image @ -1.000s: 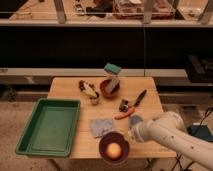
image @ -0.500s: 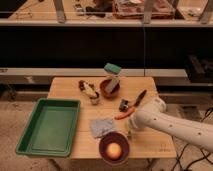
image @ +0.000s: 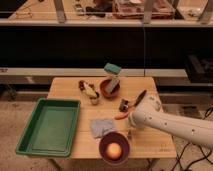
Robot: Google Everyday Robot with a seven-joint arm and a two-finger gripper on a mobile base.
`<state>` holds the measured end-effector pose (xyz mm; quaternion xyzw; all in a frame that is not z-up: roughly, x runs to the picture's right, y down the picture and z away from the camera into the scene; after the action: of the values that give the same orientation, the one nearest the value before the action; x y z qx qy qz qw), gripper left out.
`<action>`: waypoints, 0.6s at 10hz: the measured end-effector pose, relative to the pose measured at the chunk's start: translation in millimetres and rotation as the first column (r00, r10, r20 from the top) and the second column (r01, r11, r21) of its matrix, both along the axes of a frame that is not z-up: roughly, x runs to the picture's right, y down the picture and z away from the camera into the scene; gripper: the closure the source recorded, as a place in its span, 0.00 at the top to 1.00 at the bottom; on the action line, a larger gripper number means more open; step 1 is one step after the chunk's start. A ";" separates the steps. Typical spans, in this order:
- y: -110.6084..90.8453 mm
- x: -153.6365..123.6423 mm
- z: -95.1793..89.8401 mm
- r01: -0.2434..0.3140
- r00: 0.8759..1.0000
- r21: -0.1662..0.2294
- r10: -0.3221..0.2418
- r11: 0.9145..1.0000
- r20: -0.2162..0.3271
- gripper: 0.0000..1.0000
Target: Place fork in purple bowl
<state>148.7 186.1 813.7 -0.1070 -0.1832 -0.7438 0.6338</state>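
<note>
Wooden table before dark shelving: the purple bowl sits at the near edge, with a round orange object inside it. The robot's white arm reaches in from the bowl's right. Its gripper hangs well behind the bowl, near the carrot-like piece, and is aimed downward. Whether the claw is clenched or released cannot be told. The fork cannot be picked out with certainty. It may be the slender shape under the arm's end, so its long axis and heading are unreadable. A grey cloth lies just behind the bowl. An orange carrot-like piece and a black-handled utensil lie farther behind, and a green tray sits well to the bowl's left.
</note>
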 end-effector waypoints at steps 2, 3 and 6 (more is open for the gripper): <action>-6.7 -1.4 12.1 -0.012 1.000 0.009 0.012 1.000 -0.028 0.40; -10.0 -0.4 18.0 -0.022 0.999 0.009 0.022 1.000 -0.040 0.40; -10.6 5.8 25.9 -0.043 0.996 -0.008 0.043 0.999 -0.075 0.40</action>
<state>154.5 175.5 839.6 -0.1339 -0.1649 -0.7246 0.6556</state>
